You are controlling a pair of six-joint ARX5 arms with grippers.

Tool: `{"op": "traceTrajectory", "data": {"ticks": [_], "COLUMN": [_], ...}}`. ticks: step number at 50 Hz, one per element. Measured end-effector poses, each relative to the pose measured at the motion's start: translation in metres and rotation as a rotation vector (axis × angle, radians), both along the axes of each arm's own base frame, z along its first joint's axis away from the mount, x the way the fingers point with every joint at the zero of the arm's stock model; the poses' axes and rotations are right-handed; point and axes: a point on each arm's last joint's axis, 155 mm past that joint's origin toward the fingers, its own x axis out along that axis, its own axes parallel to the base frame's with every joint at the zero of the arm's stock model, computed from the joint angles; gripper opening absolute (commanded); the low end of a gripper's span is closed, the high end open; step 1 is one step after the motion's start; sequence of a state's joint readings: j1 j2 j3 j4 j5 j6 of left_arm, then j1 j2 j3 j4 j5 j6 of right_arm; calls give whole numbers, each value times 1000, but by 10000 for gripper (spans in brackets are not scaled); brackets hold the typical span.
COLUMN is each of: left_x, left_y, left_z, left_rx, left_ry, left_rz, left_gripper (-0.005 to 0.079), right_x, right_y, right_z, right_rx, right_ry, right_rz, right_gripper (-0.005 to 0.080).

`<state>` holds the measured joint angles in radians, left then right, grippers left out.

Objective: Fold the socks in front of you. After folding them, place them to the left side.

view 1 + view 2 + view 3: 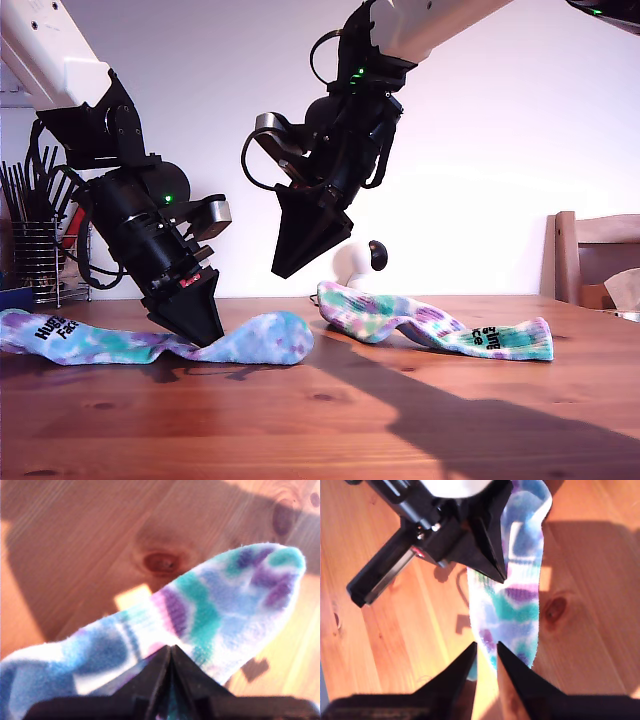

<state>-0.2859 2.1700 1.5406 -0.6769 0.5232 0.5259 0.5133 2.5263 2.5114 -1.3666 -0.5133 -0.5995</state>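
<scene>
Neither sock is folded yet, and nothing has gone to the side; by my reckoning the work is barely begun. The first sock lies stretched on the wooden surface at the exterior view's left; my first gripper has its jaws pressed together on its mid-length, near the toe end. The second sock lies flat and untouched at that view's right. My second gripper hangs above the first sock's toe, jaws slightly parted and holding nothing. Both folds and the placing remain.
</scene>
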Motion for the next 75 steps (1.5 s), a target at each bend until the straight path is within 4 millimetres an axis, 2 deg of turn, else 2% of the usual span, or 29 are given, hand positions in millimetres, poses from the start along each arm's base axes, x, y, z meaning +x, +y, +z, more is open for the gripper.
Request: {"op": "traceTrajectory", "data": {"ticks": [23,37,52,66,75], "left_x": [-6,-9,-11,-9,-8], "left_y": [-8,-13,-17,-18,-18], "left_z": [0,1,1,1,1], "left_rx": [-43,-56,-66,-70,-72], "left_ry": [29,33,36,28,32], "left_rz": [-16,-27,-37,-38,-30], "left_gripper": [-20,-20,-20,-20,-20], "right_x": [4,1,-21,-27,-48], "right_y": [3,2,-8,-3,8], "right_z": [1,-10,-49,-52,-62], "right_rx": [14,-2,-64,-73,-95], "right_ry": [-33,-4,111,134,165], "right_rz": [23,25,30,20,60], "right_gripper": [-10,-10,-10,-10,-10]}}
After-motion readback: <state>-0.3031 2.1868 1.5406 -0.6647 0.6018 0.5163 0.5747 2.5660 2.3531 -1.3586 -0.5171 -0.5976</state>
